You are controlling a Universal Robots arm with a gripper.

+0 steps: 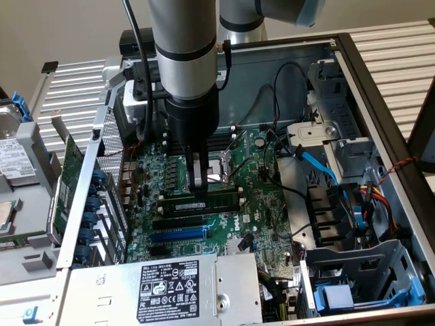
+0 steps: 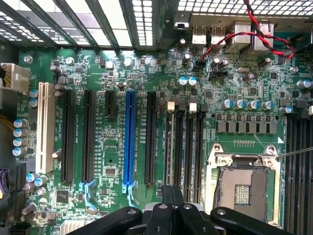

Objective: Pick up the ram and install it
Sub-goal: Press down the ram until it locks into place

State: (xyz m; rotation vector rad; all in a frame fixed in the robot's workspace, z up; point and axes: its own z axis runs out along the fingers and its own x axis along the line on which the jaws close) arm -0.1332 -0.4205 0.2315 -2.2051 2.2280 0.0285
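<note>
Steel case walls (image 1: pixel 380 102) box in the green motherboard (image 1: pixel 224 197), with the arm's gripper (image 1: pixel 198 190) low over its centre.
Largest first: the open case leaves room straight above the board, while the power supply (image 1: pixel 170 285) at lower centre, the drive cage (image 1: pixel 360 272) at lower right and loose cables (image 1: pixel 299 88) at upper right crowd the sides. The ram (image 1: pixel 204 203), a thin green stick, lies at centre frame just under the clenched fingertips; whether they pinch it I cannot tell. I judge it light, stiff and fragile, best taken by its long bare edges.
</note>
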